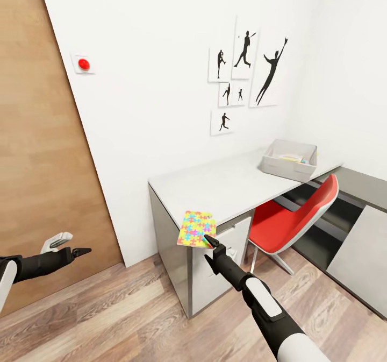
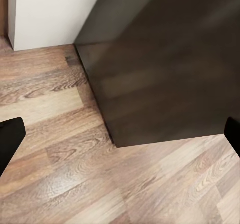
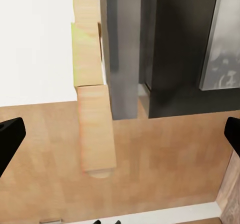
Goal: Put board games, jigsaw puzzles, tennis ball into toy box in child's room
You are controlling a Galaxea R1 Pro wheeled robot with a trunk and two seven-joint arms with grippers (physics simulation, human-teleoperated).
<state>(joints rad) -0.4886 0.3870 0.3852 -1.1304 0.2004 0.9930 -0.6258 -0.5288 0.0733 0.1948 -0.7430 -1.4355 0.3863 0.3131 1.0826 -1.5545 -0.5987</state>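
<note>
The right gripper (image 1: pixel 208 239), nearest the head camera on its black and white arm, is open beside the lower corner of a jigsaw puzzle (image 1: pixel 196 228), which lies jutting a little over the near corner of the table (image 1: pixel 215 187). The right wrist view, looking along that gripper's dark fingers at wood-toned surfaces, shows the fingers wide apart with nothing gripped. The toy box (image 1: pixel 289 160) sits at the far end of the table, well apart from the puzzle, with something pale already inside. A red chair (image 1: pixel 293 219) is tucked under the table's front edge between puzzle and box. The left gripper (image 1: pixel 72 252) hangs low beside the wooden door (image 1: pixel 43 136), away from the table; whether its fingers are spread or pressed together I cannot tell, and it seems to carry nothing. The step in hand looks like reaching to grasp the puzzle. To do it well, probably first get a firm pinch, lift the puzzle clear of the tabletop, and let go only once it is above the box's walls.
</note>
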